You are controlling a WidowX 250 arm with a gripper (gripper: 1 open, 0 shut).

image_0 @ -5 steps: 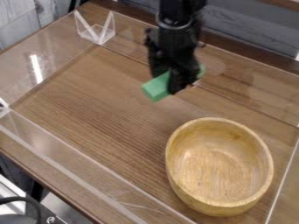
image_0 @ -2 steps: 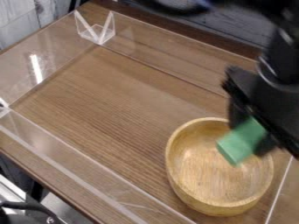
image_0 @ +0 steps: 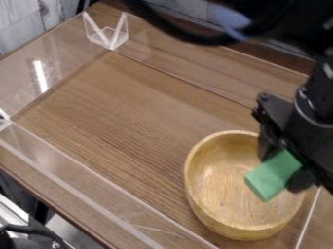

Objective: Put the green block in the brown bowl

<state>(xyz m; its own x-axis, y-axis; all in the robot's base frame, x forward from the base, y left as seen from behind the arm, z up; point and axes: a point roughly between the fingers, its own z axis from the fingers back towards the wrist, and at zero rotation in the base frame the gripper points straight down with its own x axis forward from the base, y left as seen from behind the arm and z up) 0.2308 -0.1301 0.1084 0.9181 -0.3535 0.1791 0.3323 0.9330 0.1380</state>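
The green block hangs over the right part of the brown bowl, above its hollow and clear of the wood. My black gripper comes down from the upper right and is shut on the block's upper end. The bowl is a large round light-wood dish with a thick rim, sitting at the near right of the wooden tabletop. The gripper's body hides the bowl's far right rim.
A low clear plastic wall runs around the tabletop. A clear plastic stand sits at the far left corner. The table's near edge drops off at the bottom left.
The gripper carried the green block from above the middle of the table to the right and toward the camera, ending over the bowl. In the last half second it barely shifted.
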